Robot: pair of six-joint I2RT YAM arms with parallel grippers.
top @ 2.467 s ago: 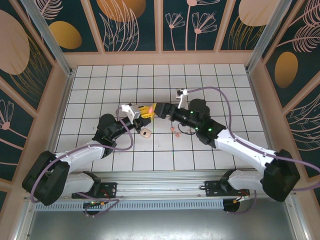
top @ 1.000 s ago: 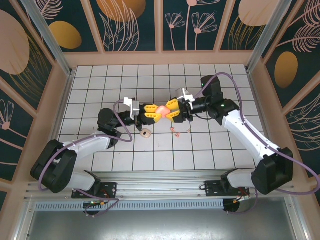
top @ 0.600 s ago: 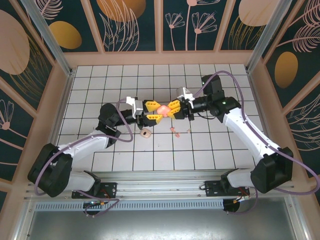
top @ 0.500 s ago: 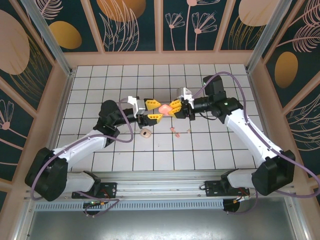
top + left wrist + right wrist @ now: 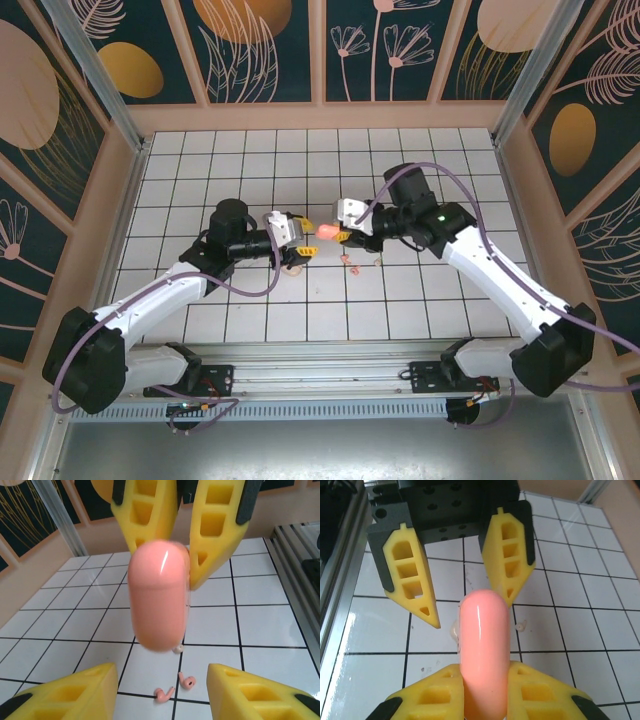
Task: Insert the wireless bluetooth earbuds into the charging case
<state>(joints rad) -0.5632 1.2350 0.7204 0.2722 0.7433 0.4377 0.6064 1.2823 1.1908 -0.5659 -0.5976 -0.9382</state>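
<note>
Right claw [image 5: 482,682] is clamped on the pink case [image 5: 159,595], which is held off the worktop [image 5: 260,625] and pointed end-on at the left claw [image 5: 160,674]. Left claw is seen with jaws spread just short of the case, nothing gripped; it is judged ready for a handover or a lid pull. Case lid looks shut. Two pink earbuds [image 5: 163,695] lie on the worktop below the case, untouched. No brand, label or writing can be read.
</note>
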